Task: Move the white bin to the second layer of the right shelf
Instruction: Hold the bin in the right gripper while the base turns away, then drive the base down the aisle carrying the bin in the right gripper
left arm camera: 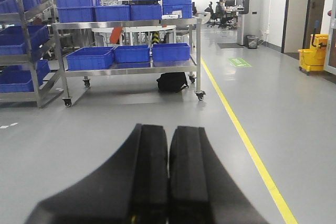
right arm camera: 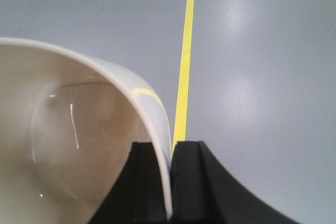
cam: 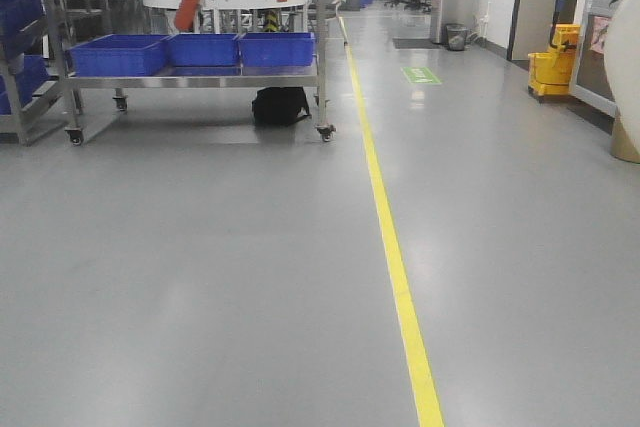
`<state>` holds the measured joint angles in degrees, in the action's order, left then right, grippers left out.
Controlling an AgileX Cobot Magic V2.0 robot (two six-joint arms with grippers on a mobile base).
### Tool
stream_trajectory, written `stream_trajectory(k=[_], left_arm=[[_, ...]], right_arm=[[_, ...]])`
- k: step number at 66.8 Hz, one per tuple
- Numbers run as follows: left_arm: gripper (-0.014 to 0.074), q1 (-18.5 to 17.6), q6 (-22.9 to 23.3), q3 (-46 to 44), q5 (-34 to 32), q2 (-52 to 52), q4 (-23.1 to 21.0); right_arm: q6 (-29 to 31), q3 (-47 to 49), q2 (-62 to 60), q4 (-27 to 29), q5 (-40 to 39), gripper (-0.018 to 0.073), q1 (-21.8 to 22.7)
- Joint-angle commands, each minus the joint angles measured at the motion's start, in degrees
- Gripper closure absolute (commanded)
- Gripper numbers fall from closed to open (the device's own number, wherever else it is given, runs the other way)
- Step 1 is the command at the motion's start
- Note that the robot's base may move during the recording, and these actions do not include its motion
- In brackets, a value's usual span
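In the right wrist view, the white bin (right arm camera: 79, 129) is a glossy cream-white tub that fills the left side. My right gripper (right arm camera: 172, 145) is shut on its rim wall, with one finger inside and one outside, and holds it above the grey floor. A white curved surface (cam: 628, 47) at the right edge of the front view looks like the same bin. My left gripper (left arm camera: 168, 127) is shut and empty, with its jaws together above the floor. The roller-track shelf level is out of view.
A wheeled steel cart (cam: 200, 78) with blue crates (cam: 120, 53) stands ahead on the left, with a black bag (cam: 280, 106) under it. A steel rack with more crates (left arm camera: 23, 40) is further left. A yellow floor line (cam: 390, 247) runs forward. A yellow mop bucket (cam: 553, 62) is at the right.
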<state>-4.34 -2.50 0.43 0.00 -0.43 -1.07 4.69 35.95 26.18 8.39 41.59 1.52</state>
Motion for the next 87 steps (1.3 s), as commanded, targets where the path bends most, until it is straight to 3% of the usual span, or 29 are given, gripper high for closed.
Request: stream_trajectory(k=[1, 87], left_arm=[[0.0512, -0.2, 0.1, 2.1, -4.5, -0.9, -0.2], [0.0512, -0.2, 0.1, 2.1, -4.5, -0.9, -0.2]], right_arm=[[0.2, 1.6, 0.2, 1.1, -5.1, 0.0472, 0.4], [0.2, 1.6, 0.2, 1.1, -5.1, 0.0472, 0.4]])
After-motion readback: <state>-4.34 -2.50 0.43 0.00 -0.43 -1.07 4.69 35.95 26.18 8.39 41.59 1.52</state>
